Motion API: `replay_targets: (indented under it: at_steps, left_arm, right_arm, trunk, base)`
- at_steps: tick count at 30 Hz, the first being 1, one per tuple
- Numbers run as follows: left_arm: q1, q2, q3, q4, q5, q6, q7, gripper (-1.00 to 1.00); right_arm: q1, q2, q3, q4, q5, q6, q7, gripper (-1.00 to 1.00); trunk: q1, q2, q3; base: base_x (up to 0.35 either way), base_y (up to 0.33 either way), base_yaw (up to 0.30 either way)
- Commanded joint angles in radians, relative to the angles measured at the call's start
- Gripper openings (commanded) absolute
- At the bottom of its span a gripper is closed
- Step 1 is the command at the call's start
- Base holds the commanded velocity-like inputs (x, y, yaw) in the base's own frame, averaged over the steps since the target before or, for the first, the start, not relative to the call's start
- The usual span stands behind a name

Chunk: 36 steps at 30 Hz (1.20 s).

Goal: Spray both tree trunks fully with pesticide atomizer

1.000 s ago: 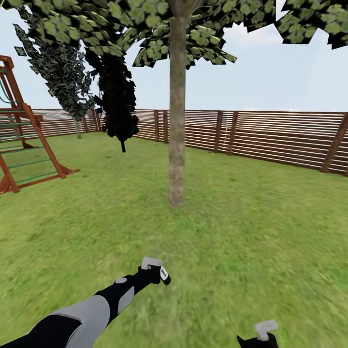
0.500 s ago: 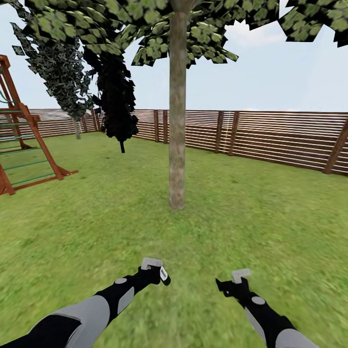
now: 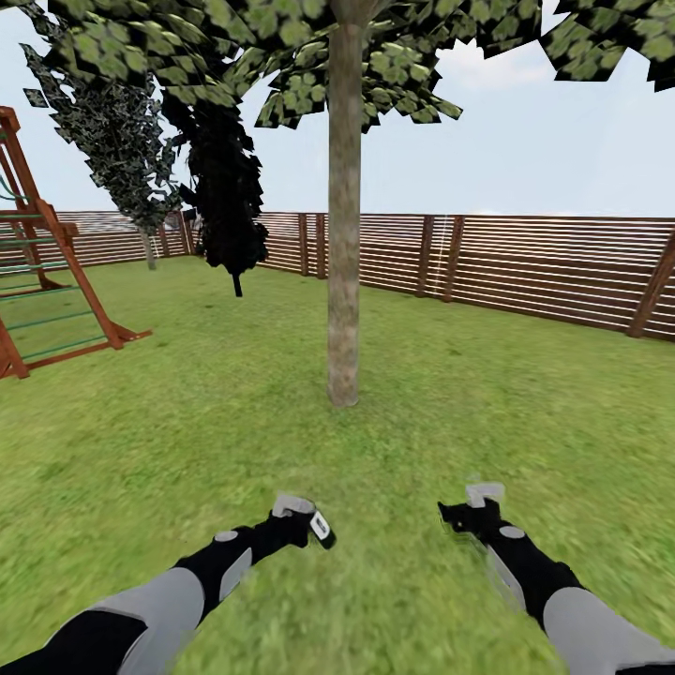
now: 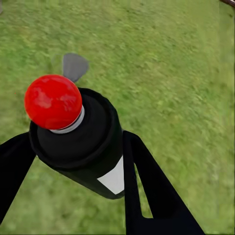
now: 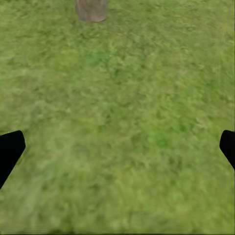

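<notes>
A tree trunk [image 3: 343, 234] of mottled grey-brown bark rises from the grass straight ahead, under a wide canopy of blocky green leaves [image 3: 309, 56]. My left gripper [image 3: 302, 523] is low over the lawn, short of the trunk, shut on the pesticide atomizer [image 3: 309, 525]. In the left wrist view the atomizer [image 4: 83, 147] is a dark bottle with a white label and a red ball [image 4: 53, 102], and black fingers [image 4: 147, 191] press on both sides of it. My right gripper [image 3: 469, 511] hovers level with the left one, open and empty [image 5: 117, 152]. The trunk's base [image 5: 91, 10] lies ahead of it.
A brown slat fence [image 3: 525, 267] rings the lawn behind the tree. A red-brown wooden climbing frame [image 3: 47, 281] stands at the left. Two dark narrow trees [image 3: 225, 187] stand near the far left fence corner. Open grass [image 3: 525, 412] surrounds the trunk.
My right arm has risen from the lower right edge and reached forward beside the left one. The left arm has shifted slightly, still holding the atomizer.
</notes>
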Motion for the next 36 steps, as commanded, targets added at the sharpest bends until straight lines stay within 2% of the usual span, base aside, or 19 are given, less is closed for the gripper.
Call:
replay_targets:
  at_steps: [1, 3, 4, 7, 9, 11, 14, 16, 17, 18, 20, 25, 30, 36]
  left_arm:
    - [-0.001, 0.024, -0.011, -0.029, -0.002, 0.025, -0.084, -1.0]
    - [-0.001, 0.067, -0.011, -0.103, -0.022, 0.091, -0.244, -1.0]
    - [-0.001, 0.08, -0.012, -0.137, -0.032, 0.114, -0.314, -1.0]
    - [-0.001, 0.098, -0.014, -0.191, -0.087, 0.145, -0.481, -1.0]
    - [-0.001, 0.101, -0.015, -0.202, -0.128, 0.155, -0.548, -1.0]
    - [-0.001, 0.101, -0.017, -0.207, -0.155, 0.163, -0.583, -1.0]
    - [-0.001, 0.098, -0.018, -0.219, -0.17, 0.169, -0.601, -1.0]
    - [-0.001, 0.097, -0.018, -0.224, -0.173, 0.17, -0.604, -1.0]
    - [-0.001, 0.097, -0.018, -0.226, -0.173, 0.17, -0.605, -1.0]
    - [-0.001, 0.097, -0.018, -0.229, -0.174, 0.171, -0.606, -1.0]
    - [-0.001, 0.097, -0.018, -0.234, -0.174, 0.171, -0.606, -1.0]
    - [-0.001, 0.096, -0.016, -0.238, -0.173, 0.172, -0.606, -1.0]
    - [-0.001, 0.094, -0.016, -0.238, -0.173, 0.171, -0.606, -1.0]
    - [-0.001, 0.093, -0.016, -0.238, -0.173, 0.171, -0.605, -1.0]
  right_arm:
    - [-0.041, -0.018, 0.005, -0.001, -0.004, 0.04, 0.069, 1.0]
    - [-0.111, -0.041, 0.005, -0.003, -0.003, 0.122, 0.192, 1.0]
    - [-0.143, -0.047, 0.005, -0.004, -0.002, 0.157, 0.254, 1.0]
    - [-0.22, -0.051, 0.004, -0.005, -0.005, 0.234, 0.448, 1.0]
    - [-0.262, -0.049, 0.003, -0.007, -0.008, 0.283, 0.566, 1.0]
    - [-0.291, -0.035, 0.003, -0.012, -0.01, 0.336, 0.688, 1.0]
    - [-0.309, 0.011, 0.005, -0.044, -0.011, 0.375, 0.803, 1.0]
    - [-0.313, 0.048, 0.006, -0.055, -0.011, 0.383, 0.83, 1.0]
    - [-0.313, 0.056, 0.007, -0.056, -0.011, 0.384, 0.835, 1.0]
    - [-0.314, 0.073, 0.008, -0.059, -0.01, 0.386, 0.84, -1.0]
    - [-0.314, 0.106, 0.012, -0.061, -0.008, 0.387, 0.846, -1.0]
    - [-0.311, 0.166, 0.014, -0.028, -0.004, 0.388, 0.851, -1.0]
    - [-0.311, 0.2, 0.014, 0.013, -0.003, 0.386, 0.85, -1.0]
    - [-0.309, 0.217, 0.021, 0.07, -0.002, 0.385, 0.848, -1.0]
  trunk:
    - [0.001, -0.002, -0.003]
    - [0.001, -0.002, -0.003]
    - [0.001, -0.002, -0.003]
    - [0.001, -0.002, -0.003]
    - [0.001, -0.002, -0.003]
    - [0.001, -0.002, -0.003]
    - [0.001, -0.002, -0.003]
    - [0.001, -0.002, -0.003]
    - [0.001, -0.002, -0.003]
    - [0.001, -0.002, -0.003]
    - [0.001, -0.002, -0.003]
    - [0.001, -0.002, -0.003]
    - [0.001, -0.002, -0.003]
    - [0.001, -0.002, -0.003]
  base:
    - [0.0, 0.0, 0.0]
    - [0.0, 0.0, 0.0]
    - [0.0, 0.0, 0.0]
    - [0.0, 0.0, 0.0]
    - [0.0, 0.0, 0.0]
    - [0.0, 0.0, 0.0]
    - [0.0, 0.0, 0.0]
    - [0.0, 0.0, 0.0]
    - [0.0, 0.0, 0.0]
    - [0.0, 0.0, 0.0]
    - [0.0, 0.0, 0.0]
    - [0.0, 0.0, 0.0]
    - [0.0, 0.0, 0.0]
    - [0.0, 0.0, 0.0]
